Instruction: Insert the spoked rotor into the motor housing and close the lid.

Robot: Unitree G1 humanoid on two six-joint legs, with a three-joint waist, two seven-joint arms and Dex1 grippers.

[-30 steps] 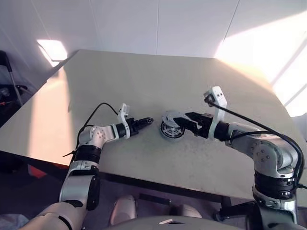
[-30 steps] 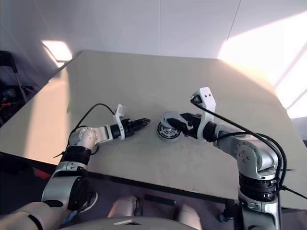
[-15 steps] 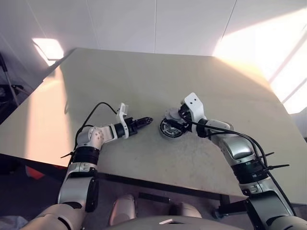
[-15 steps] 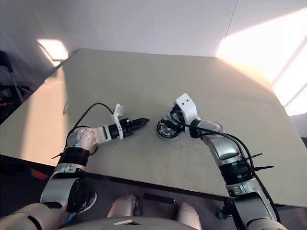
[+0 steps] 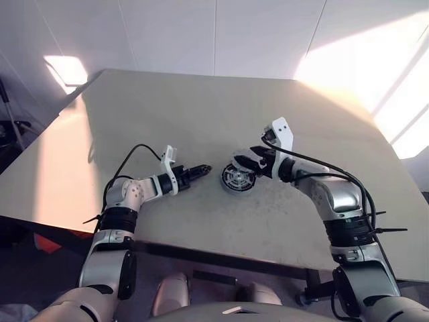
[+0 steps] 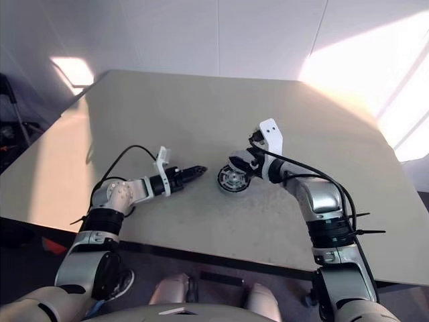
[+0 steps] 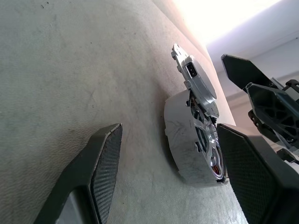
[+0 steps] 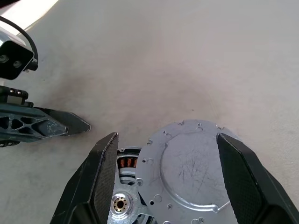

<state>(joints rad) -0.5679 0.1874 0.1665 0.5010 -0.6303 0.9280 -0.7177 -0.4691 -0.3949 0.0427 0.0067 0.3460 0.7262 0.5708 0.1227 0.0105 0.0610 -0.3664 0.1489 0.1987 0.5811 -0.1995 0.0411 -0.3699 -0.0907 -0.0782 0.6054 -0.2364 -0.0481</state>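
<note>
On table (image 5: 201,114), round silver motor housing (image 5: 238,178), lid (image 8: 191,172) half-on, both grippers (image 5: 201,170) (image 5: 258,161) open, nothing held.

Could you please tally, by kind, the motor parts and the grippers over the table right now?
Motor housing, with the spoked rotor seated inside: 1
Spoked rotor: 1
Lid, partly over the housing: 1
Grippers, both open: 2 (left gripper, right gripper)
Total: 5
</note>
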